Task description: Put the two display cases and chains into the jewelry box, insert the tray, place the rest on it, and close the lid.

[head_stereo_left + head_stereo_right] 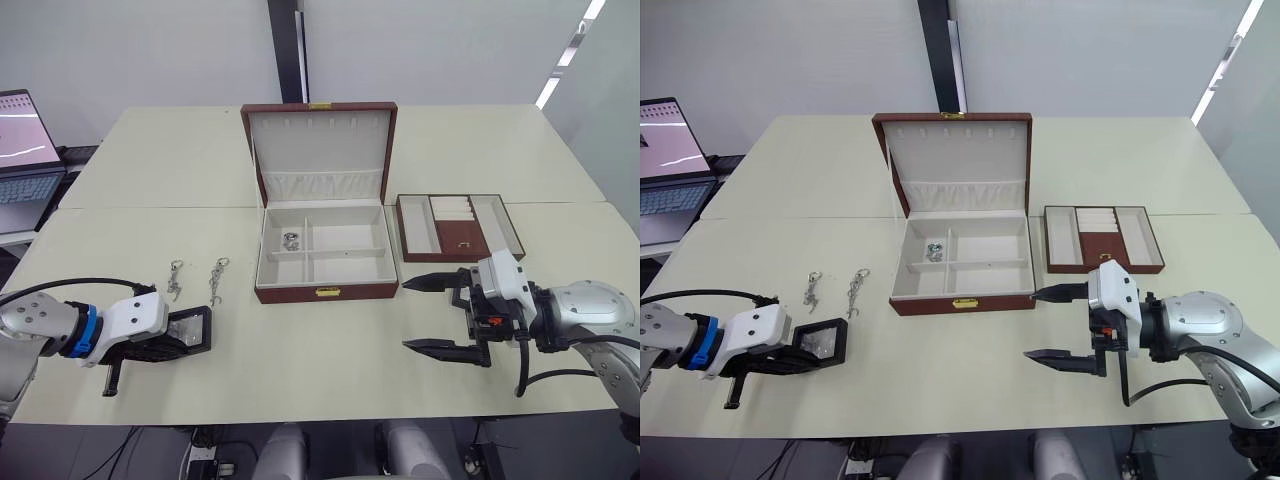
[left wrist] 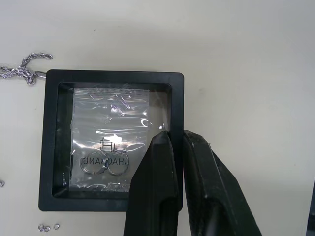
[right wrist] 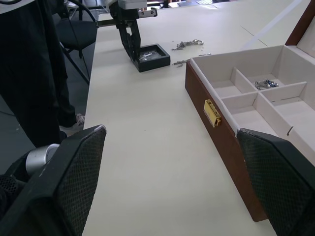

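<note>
Grasping comes first: the left claw (image 2: pixel 178 147) pinches one edge of a display case (image 2: pixel 112 140) lying flat on the surface (image 1: pixel 300 350), left of the open jewelry box (image 1: pixel 325 250). Before lifting, the grip should be firm so the frame stays level. Two chains (image 1: pixel 196 278) lie nearby. The right claw (image 1: pixel 437 316) hangs wide open, empty.
</note>
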